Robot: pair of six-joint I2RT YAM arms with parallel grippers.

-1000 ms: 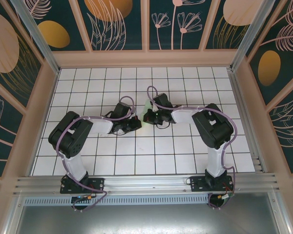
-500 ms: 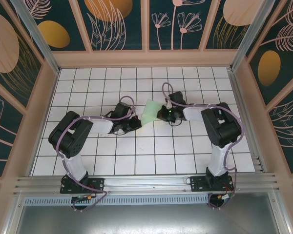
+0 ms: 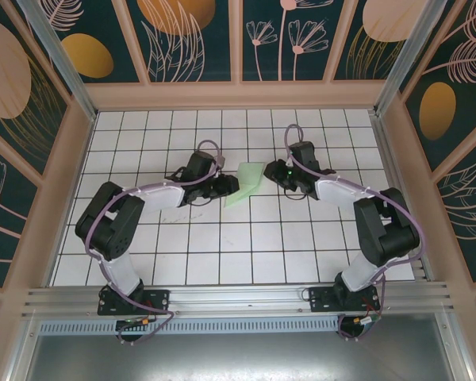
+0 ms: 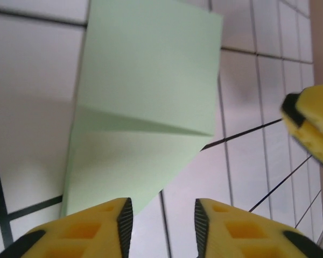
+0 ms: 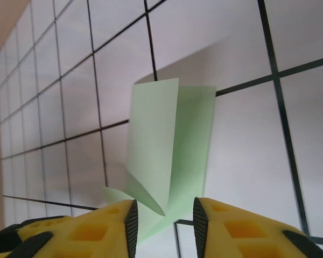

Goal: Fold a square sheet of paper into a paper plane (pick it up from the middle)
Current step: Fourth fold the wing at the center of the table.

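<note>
The square sheet of paper (image 3: 245, 183), pale mint green, lies folded into a narrow shape with a raised flap on the white grid table (image 3: 222, 254), between my two grippers. My left gripper (image 3: 232, 184) stands open at the paper's left edge. In the left wrist view the paper (image 4: 145, 97) shows a crease, and its near corner ends beside the left finger of my open gripper (image 4: 162, 228). My right gripper (image 3: 276, 171) is open on the paper's right side. In the right wrist view the paper (image 5: 169, 140) reaches into the gap of that gripper (image 5: 162, 228), unclamped.
Wooden walls with dark floral panels surround the grid table. An aluminium rail (image 3: 238, 298) runs along the near edge by the arm bases. A yellow finger of the right gripper (image 4: 312, 129) shows at the right of the left wrist view.
Both grippers have gone from shut to open. The right gripper has drawn back to the right off the paper, which now lies uncovered. The left gripper has moved up to the paper's left edge.
</note>
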